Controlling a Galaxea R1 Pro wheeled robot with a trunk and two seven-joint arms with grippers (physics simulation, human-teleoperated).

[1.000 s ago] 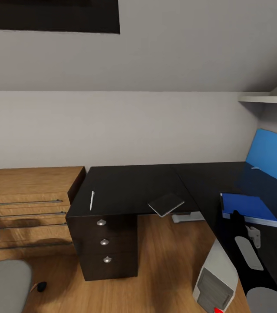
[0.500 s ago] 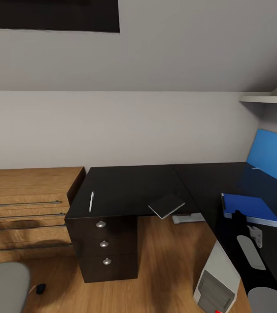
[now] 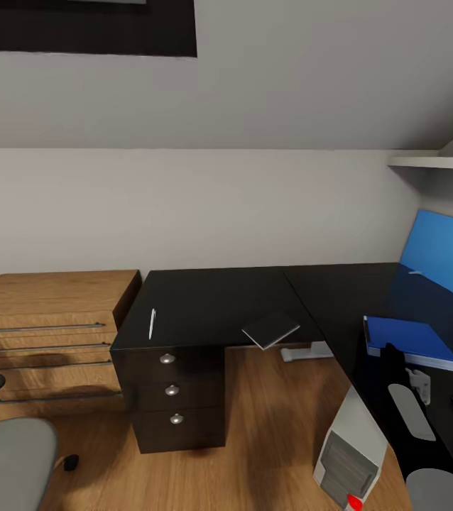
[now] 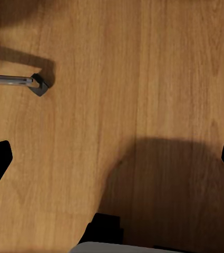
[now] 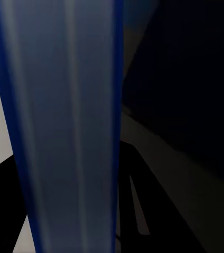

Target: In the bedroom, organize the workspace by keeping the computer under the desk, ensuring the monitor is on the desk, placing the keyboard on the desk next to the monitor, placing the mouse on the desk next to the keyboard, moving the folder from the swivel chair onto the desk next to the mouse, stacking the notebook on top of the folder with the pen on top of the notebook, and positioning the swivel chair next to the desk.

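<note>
Black desk (image 3: 219, 298) bears notebook (image 3: 270, 329), pen (image 3: 151, 323); right gripper holds folder (image 3: 410, 341) above it.

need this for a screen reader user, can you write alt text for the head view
An L-shaped matte black desk fills a bedroom corner, with a slim whitish pen and a thin dark notebook overhanging its front edge, and a flat bright blue folder held by a robot gripper above its right wing. A light wooden drawer unit stands left.
</note>
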